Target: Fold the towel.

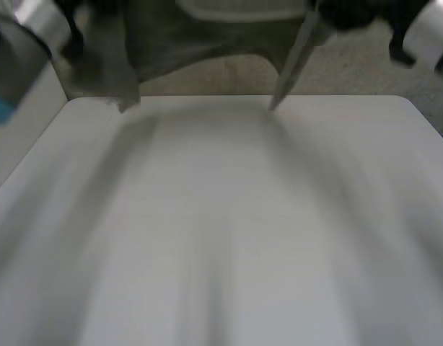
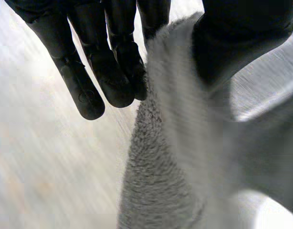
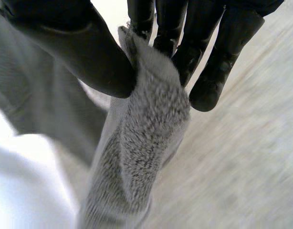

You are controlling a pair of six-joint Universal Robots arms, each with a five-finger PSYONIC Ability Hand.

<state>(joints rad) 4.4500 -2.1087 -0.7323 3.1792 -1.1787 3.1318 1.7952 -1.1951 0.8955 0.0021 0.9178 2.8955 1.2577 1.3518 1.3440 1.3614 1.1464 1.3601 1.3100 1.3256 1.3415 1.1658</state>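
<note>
A grey fluffy towel (image 1: 200, 43) hangs spread in the air over the far edge of the white table (image 1: 229, 231), its lower corners dangling just above that edge. In the left wrist view my left hand (image 2: 108, 71) pinches a top edge of the towel (image 2: 165, 167) between its thumb and straight fingers. My right hand (image 3: 204, 47) grips the towel (image 3: 137, 157) the same way at the other end, thumb pressed against the fingers with the cloth bunched between them. Below each hand the cloth hangs down.
My left arm (image 1: 19, 50) rises at the table's far left and my right arm (image 1: 431, 29) at its far right. A speckled wall stands beyond the table's far edge.
</note>
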